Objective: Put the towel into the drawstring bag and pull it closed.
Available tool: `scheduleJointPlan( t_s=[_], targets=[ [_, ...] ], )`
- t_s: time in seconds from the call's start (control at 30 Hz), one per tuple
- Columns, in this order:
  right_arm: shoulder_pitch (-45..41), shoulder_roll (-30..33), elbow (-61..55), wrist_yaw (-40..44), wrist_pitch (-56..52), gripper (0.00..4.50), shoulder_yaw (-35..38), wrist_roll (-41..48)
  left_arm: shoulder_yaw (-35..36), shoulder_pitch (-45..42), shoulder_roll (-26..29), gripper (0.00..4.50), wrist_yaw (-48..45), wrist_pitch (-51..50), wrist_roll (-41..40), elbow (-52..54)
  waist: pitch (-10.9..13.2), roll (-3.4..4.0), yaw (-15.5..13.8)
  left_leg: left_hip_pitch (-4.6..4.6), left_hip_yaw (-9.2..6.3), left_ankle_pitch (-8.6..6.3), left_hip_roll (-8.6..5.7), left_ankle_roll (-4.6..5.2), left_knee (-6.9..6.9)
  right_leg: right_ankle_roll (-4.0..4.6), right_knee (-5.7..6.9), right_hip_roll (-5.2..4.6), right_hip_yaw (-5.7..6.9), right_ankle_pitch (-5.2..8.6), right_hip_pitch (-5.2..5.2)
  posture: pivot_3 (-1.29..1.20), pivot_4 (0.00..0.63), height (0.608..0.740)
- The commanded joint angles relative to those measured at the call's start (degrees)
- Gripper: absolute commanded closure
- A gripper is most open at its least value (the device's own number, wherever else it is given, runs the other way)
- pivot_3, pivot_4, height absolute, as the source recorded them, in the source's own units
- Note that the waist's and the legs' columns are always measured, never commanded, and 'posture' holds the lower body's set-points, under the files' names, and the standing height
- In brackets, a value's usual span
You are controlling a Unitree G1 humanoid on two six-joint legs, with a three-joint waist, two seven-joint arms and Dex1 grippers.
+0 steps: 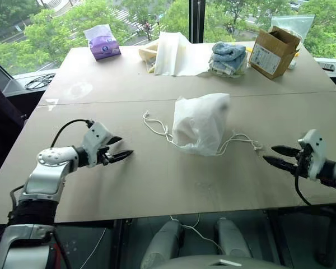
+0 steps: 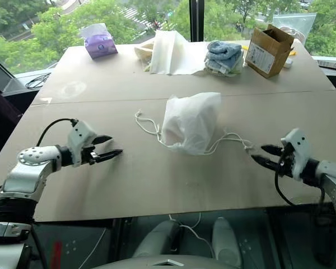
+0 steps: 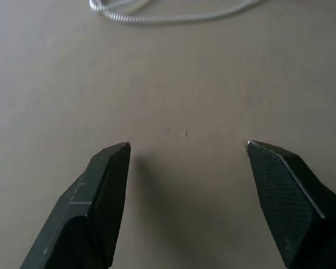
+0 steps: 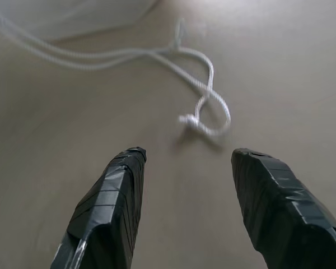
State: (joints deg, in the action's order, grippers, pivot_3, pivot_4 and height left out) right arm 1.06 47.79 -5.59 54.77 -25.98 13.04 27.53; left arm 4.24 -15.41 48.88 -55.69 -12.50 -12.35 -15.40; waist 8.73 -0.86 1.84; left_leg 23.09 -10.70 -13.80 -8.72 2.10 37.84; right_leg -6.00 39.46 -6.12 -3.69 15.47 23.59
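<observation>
Both grippers sit low over the counter point(image 1: 157, 185) with nothing in them. The left gripper point(image 1: 122, 151) has its fingers spread apart, and so does the right gripper point(image 1: 276, 156). Just ahead of the right one lies a knotted cord end point(image 4: 195, 121). Between the two grippers sits the drawstring bag point(image 1: 200, 124), bulging but not yet cinched, cords point(image 1: 154, 126) trailing out toward each gripper. Can't actually make out the towel itself.

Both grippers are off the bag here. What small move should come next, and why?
Probably gripping the cord ends and pulling them apart to close the bag. The drawstring bag lies bulging with its mouth not yet cinched, cords trailing loose to each side. The left gripper and right gripper are open, holding nothing. The towel is apparently inside.
</observation>
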Motion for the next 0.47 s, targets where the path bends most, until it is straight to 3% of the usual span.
scheduleJointPlan(
  t_s=[0.03, 0.27, 0.47],
  targets=[
    [0.2, -0.1, 1.2, 2.9, 6.3, 1.86, 3.8, 0.2, 2.3, 0.8, 0.9, 1.11, -0.7, 3.4, 0.2, -1.9, 0.0, 0.15, 0.0, -0.37, 0.07, 0.0, 0.01, 0.01, -0.23, -0.01, -0.23, -0.02, -0.06, 0.01, -0.34, 0.0, 0.15, 0.74],
    [2.1, -2.0, 3.7, 8.2, 14.2, 1.86, 7.2, 2.1, 4.4, 7.0, -1.7, 1.11, -2.4, 2.9, -4.4, 4.7, 0.0, 0.19, -0.1, -0.56, 0.11, -0.06, 0.23, 0.07, -0.63, 0.0, -0.67, 0.01, -0.04, -0.01, -0.54, 0.0, 0.15, 0.74],
    [4.9, -2.2, 3.9, 10.3, 17.9, 1.86, 5.8, 0.0, 4.8, 10.8, -3.3, 1.11, -2.2, 2.7, -5.6, 10.1, 0.0, 0.19, -1.0, -0.49, 0.15, -0.09, 0.24, 0.11, -0.71, 0.01, -0.82, 0.01, -0.05, -0.01, -0.47, 0.0, 0.15, 0.74]
  ],
)
